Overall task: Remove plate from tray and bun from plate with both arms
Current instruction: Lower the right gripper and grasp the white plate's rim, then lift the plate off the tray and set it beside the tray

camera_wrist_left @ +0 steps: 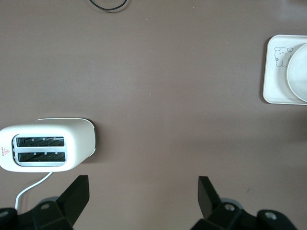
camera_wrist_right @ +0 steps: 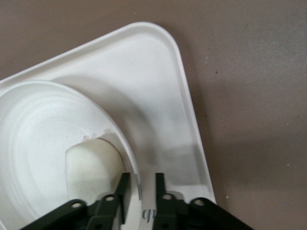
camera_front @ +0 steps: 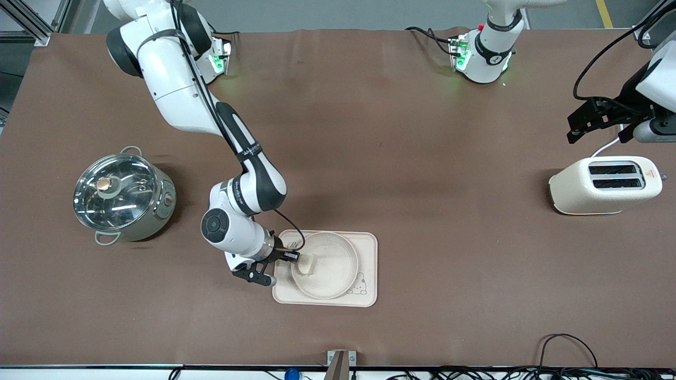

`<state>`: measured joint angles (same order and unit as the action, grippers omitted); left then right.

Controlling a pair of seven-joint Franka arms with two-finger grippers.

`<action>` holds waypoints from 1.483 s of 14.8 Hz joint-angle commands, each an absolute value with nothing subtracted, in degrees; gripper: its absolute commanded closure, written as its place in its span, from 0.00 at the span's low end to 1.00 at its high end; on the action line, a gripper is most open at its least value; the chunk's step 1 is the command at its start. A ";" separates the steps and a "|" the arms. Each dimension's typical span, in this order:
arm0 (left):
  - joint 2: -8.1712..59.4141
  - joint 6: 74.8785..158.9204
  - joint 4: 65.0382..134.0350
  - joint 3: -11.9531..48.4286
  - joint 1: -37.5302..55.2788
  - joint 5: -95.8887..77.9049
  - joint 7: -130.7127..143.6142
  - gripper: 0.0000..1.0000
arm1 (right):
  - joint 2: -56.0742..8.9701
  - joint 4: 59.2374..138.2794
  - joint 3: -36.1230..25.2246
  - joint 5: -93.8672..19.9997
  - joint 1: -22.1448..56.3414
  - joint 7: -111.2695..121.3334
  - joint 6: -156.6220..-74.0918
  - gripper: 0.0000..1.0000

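Observation:
The round cream plate [camera_front: 346, 250] lies on the rectangular cream tray [camera_front: 368, 244], in the tray's middle. The pale bun [camera_front: 306, 265] sits in the plate close to its rim. My right gripper [camera_front: 292, 257] is low at that rim. In the right wrist view its fingers straddle the plate's rim [camera_wrist_right: 112, 122] with a narrow gap on each side, and the bun [camera_wrist_right: 91, 163] lies just inside. My right gripper [camera_wrist_right: 140, 184] is slightly open. My left gripper [camera_front: 594, 121] waits, open and empty [camera_wrist_left: 142, 196], over the table by the toaster.
A cream toaster [camera_front: 604, 184] stands at the left arm's end of the table and shows in the left wrist view [camera_wrist_left: 45, 148]. A steel pot with a glass lid [camera_front: 121, 198] stands at the right arm's end. Cables run along the table's near edge.

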<state>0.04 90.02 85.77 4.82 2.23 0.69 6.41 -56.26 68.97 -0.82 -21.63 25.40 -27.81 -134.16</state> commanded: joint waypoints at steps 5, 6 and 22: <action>0.44 89.03 84.55 4.83 2.02 1.32 5.10 0.00 | -57.83 67.59 -0.79 -22.68 26.89 -28.21 -136.23 0.96; 0.35 89.03 84.55 4.83 2.02 1.23 5.10 0.00 | -57.83 67.59 -0.79 -22.68 26.89 -28.04 -136.14 0.98; 0.44 89.03 84.64 4.75 2.02 1.14 5.01 0.00 | -32.19 93.90 -0.97 -22.85 25.75 -18.12 -129.97 1.00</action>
